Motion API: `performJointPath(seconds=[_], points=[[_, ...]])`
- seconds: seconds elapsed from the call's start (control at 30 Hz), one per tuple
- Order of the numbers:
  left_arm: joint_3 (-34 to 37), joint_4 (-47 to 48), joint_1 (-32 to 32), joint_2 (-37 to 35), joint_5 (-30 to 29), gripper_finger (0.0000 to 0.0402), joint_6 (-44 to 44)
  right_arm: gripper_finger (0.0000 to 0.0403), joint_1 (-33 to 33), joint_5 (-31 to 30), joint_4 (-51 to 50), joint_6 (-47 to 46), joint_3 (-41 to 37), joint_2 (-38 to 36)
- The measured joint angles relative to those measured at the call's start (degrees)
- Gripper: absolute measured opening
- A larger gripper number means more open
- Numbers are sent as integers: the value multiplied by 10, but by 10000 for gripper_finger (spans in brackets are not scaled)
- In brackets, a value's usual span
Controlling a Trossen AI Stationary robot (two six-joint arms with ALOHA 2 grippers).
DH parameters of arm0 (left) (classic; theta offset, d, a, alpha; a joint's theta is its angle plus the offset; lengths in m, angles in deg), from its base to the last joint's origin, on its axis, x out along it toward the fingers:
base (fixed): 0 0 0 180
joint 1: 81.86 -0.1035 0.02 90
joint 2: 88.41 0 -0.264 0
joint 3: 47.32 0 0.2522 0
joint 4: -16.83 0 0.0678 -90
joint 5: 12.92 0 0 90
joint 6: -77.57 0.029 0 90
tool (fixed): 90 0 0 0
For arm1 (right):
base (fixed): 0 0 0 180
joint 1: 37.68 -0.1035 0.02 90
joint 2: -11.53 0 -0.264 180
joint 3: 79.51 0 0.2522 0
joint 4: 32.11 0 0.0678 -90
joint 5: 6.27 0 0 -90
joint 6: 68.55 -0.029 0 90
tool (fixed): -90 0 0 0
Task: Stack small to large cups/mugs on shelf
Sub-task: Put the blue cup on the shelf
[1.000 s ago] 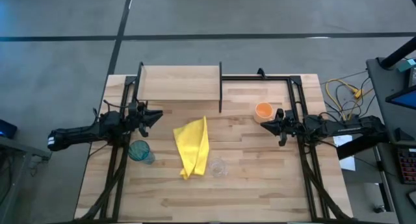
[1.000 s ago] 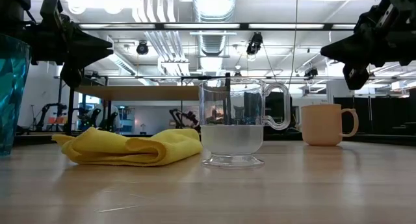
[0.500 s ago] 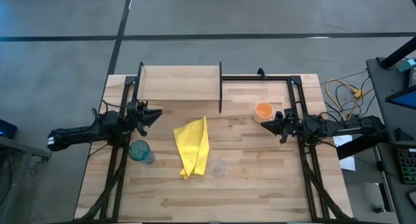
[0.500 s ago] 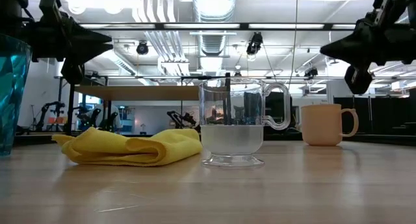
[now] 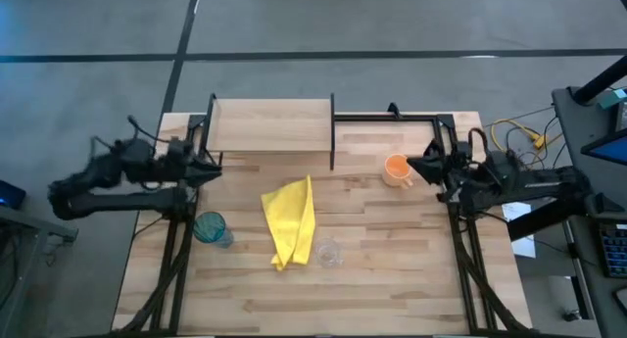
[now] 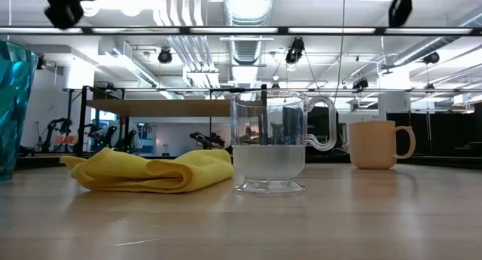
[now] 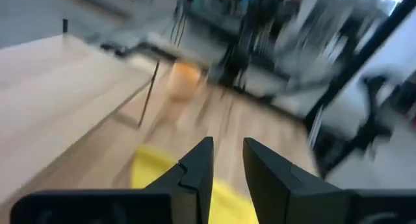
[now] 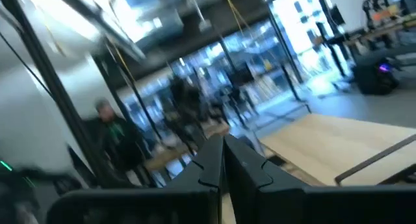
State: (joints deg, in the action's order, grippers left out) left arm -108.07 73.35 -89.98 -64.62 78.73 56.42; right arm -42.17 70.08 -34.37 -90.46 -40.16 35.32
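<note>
The teal tumbler (image 5: 209,227) stands upright at the table's left and shows at the low view's edge (image 6: 15,109). The clear glass mug (image 5: 328,252) (image 6: 269,143) stands near the middle front. The orange mug (image 5: 396,168) (image 6: 380,145) stands at the right, behind it. The shelf (image 5: 271,124) (image 6: 173,107) stands at the far left. My left gripper (image 5: 216,160) (image 7: 227,146) hangs high over the left side, open by a narrow gap, empty. My right gripper (image 5: 411,165) (image 8: 221,141) is shut and empty, high beside the orange mug.
A crumpled yellow cloth (image 5: 291,220) (image 6: 151,169) lies between the tumbler and the glass mug. Black frame rails (image 5: 392,116) run along the table's far and side edges. Cables (image 5: 519,142) lie off the right edge.
Both grippers have risen, from mid-height to the top edge of the low view. My left gripper has drawn back toward the table's left edge. My right gripper has gone a little toward the far edge, beside the orange mug. The cups and the cloth have kept still.
</note>
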Motion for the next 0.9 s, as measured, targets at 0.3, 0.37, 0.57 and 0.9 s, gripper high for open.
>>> performJointPath(seconds=[0.3, 0.37, 0.57, 0.9], points=[[-285, 422, 0, 230, 11, 70, 73, 9, 0, 0, -209, 95, 239, 198], [-300, 467, 0, 258, 22, 70, 42, 9, 0, 0, -242, 109, 276, 239], [-283, 467, 1, 302, 53, 70, -27, 9, 0, 0, -354, 127, 358, 346], [-225, 469, 33, 342, 131, 70, -51, 9, 0, 0, -395, 125, 437, 492]])
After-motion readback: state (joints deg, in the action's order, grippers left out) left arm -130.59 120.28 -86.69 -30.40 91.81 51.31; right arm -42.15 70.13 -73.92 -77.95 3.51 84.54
